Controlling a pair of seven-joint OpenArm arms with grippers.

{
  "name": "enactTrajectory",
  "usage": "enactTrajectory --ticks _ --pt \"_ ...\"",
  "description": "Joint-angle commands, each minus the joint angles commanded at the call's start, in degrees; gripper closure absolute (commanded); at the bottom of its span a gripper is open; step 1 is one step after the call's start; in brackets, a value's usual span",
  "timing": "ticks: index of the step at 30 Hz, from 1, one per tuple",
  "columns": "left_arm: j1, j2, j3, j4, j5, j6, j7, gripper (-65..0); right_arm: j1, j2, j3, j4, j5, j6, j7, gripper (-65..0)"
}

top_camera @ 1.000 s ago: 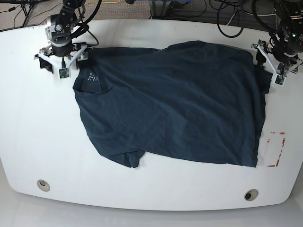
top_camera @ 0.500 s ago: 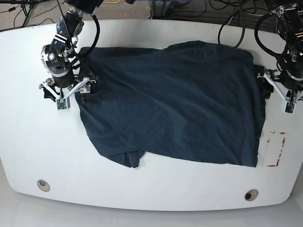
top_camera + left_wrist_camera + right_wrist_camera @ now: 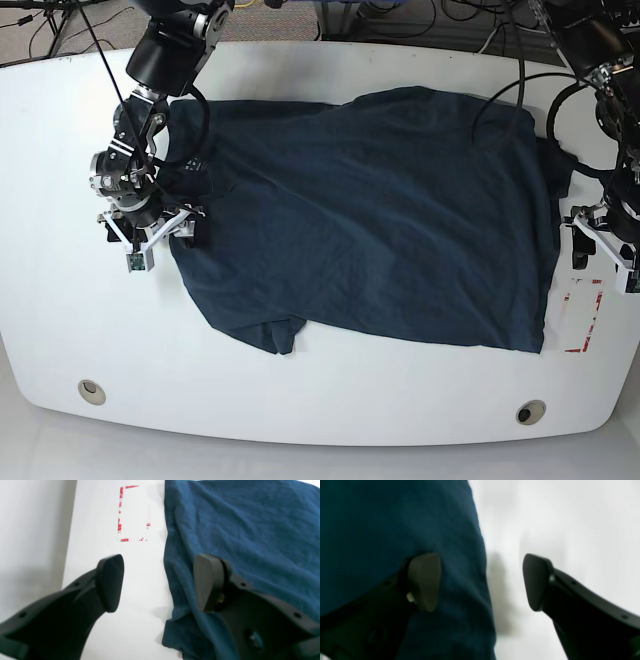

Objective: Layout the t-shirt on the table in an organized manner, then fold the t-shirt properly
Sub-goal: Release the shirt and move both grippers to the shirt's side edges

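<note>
White table (image 3: 320, 415) filling the base view, glossy, with curved edges. Two grey grommets near the front edge, one (image 3: 91, 391) at that view's left, the other (image 3: 530, 412) at its right.

Navy shirt (image 3: 370, 210) spread flat across the middle of the table, collar end toward the base view's left, hem toward its right. One sleeve (image 3: 280, 335) poking out at the front edge of the cloth. Mild creases across the body; fabric lying mostly smooth. Near the hem corner, an extra flap of cloth showing past the shirt's edge in the left wrist view.

Red-white tape rectangle (image 3: 584, 315) stuck on the table just beside the hem, apart from the cloth; seen also in the left wrist view (image 3: 132, 513).

Right gripper (image 3: 152, 238) down at the collar-side edge of the shirt, at the base view's left. Jaws spread wide, nothing clamped: one finger (image 3: 423, 581) over the navy cloth, the other (image 3: 537, 581) over bare table, the shirt's edge running between them. Contact with the fabric not clear from the blurred wrist view.

Left gripper (image 3: 603, 246) at the hem side, at the base view's right, just above the tape. Jaws likewise wide apart and holding nothing: one finger (image 3: 110, 582) over white table, the other (image 3: 208, 582) over the shirt, the hem edge between.
</note>
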Motion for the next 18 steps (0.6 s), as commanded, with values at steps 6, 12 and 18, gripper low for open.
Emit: enactTrajectory --ticks 6,12,18 --pt "-3.1 -1.7 -0.1 -6.5 0.0 0.0 -0.1 -41.4 1.6 0.0 -0.1 -4.4 -0.3 0.0 2.2 -49.0" --pt "-5.3 -2.0 -0.2 -10.7 0.0 0.0 -0.1 -41.4 1.7 -1.7 -2.2 -5.4 0.0 0.0 2.2 -48.8" --pt "-5.7 -3.4 -0.1 -13.0 0.0 0.1 -0.4 -41.4 1.6 -3.1 -4.2 -5.7 0.0 -0.35 2.2 -47.1"
